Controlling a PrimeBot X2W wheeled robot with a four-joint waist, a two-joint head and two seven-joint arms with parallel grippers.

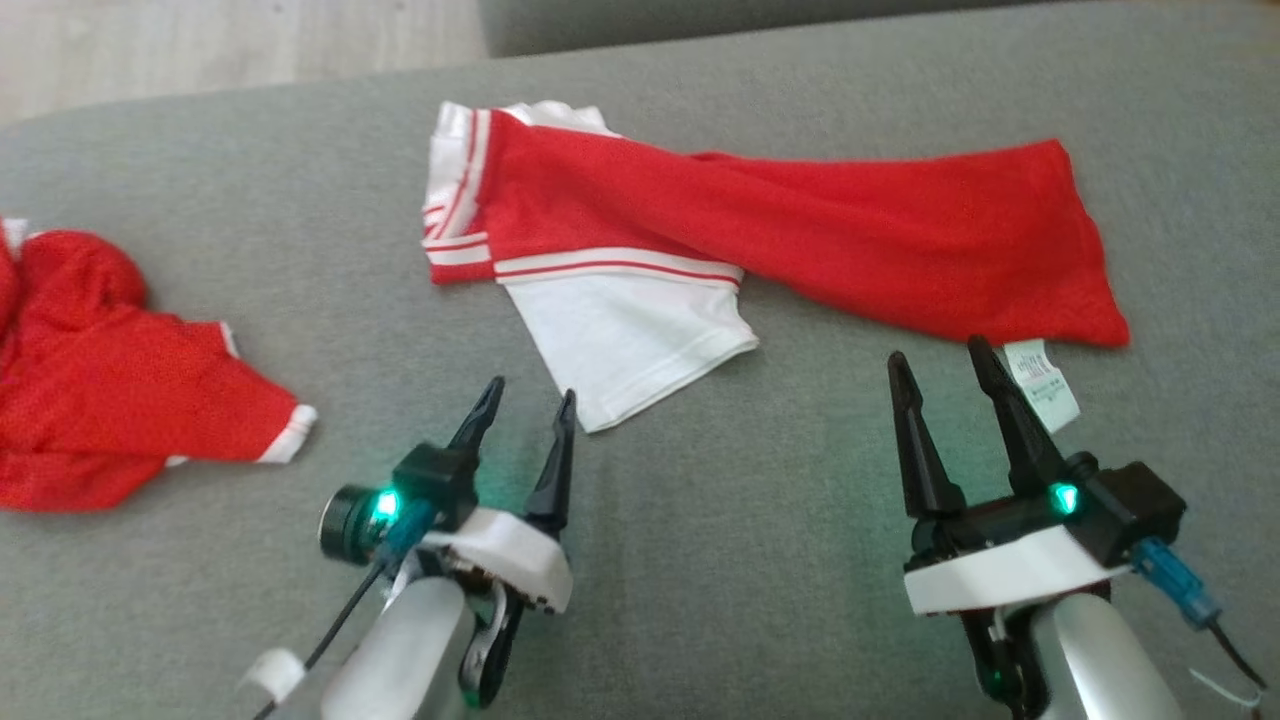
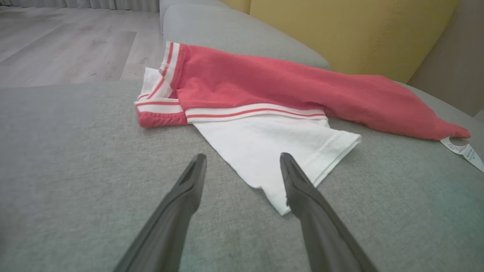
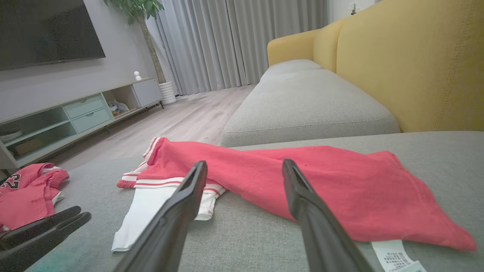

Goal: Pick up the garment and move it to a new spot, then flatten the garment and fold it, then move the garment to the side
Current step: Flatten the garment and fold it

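The garment [image 1: 780, 220] lies on the sofa [image 1: 750, 560]. Near it, the left tool [image 1: 532, 390] and the right tool [image 1: 935, 350] both stand spread apart, empty.

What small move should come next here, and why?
Probably ease the left end effector forward to the white sleeve corner. Both stand open and empty just short of the garment, which lies folded over but mostly flat; the right end effector sits by the label.

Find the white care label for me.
Head view, right side: the care label lies on the grey cushion at the lower right corner of the red shirt, just beside the right gripper.
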